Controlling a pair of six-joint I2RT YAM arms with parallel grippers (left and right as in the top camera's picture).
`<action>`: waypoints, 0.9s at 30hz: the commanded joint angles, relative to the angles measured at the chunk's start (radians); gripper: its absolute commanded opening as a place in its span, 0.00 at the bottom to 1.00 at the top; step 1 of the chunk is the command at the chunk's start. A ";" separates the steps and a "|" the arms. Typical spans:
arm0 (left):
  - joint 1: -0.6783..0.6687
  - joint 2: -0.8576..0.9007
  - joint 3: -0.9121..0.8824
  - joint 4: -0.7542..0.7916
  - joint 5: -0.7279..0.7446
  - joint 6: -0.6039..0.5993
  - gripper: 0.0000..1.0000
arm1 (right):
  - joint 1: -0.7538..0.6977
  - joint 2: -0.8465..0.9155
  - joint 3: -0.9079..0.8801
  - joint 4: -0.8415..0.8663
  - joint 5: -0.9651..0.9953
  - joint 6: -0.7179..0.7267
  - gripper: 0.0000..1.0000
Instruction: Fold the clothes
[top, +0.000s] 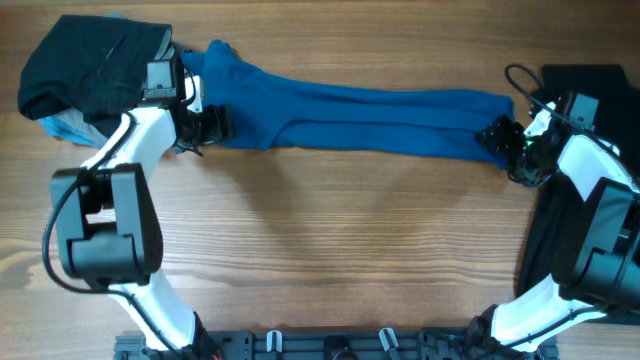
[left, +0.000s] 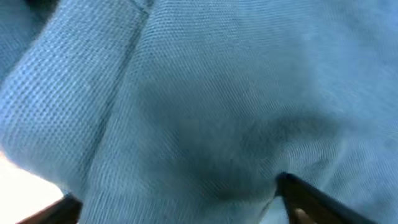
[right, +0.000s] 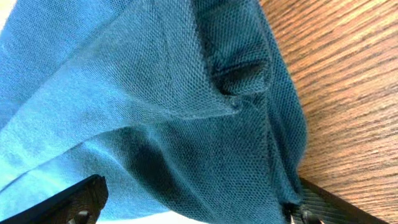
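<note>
The royal-blue T-shirt (top: 350, 115) lies pulled into a long narrow band across the back of the wooden table (top: 330, 250). My left gripper (top: 205, 122) is at its left end and my right gripper (top: 505, 140) at its right end. In the left wrist view blue knit (left: 205, 93) fills the frame, and the left gripper (left: 177, 196) stands open with its fingers (left: 305, 199) wide apart over the cloth. In the right wrist view the right gripper (right: 196, 202) is likewise open, its dark fingers (right: 81, 199) spread either side of a bunched hem (right: 242, 74). Nothing is pinched.
A heap of black clothes (top: 95, 65) sits at the back left with a light-blue piece (top: 60, 125) under it. More black fabric (top: 590, 80) lies at the back right and runs down the right edge beneath the right arm. A cable (top: 520, 80) loops near the right wrist.
</note>
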 joint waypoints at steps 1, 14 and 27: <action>0.005 0.039 -0.009 0.014 0.005 -0.002 0.25 | -0.006 0.013 -0.031 0.021 0.042 0.003 0.34; 0.017 -0.153 -0.006 -0.415 -0.070 -0.002 0.58 | -0.150 -0.198 0.011 -0.219 0.084 -0.029 0.53; -0.014 -0.188 0.072 -0.284 0.114 0.090 0.04 | -0.168 -0.185 0.008 -0.208 0.095 -0.135 0.71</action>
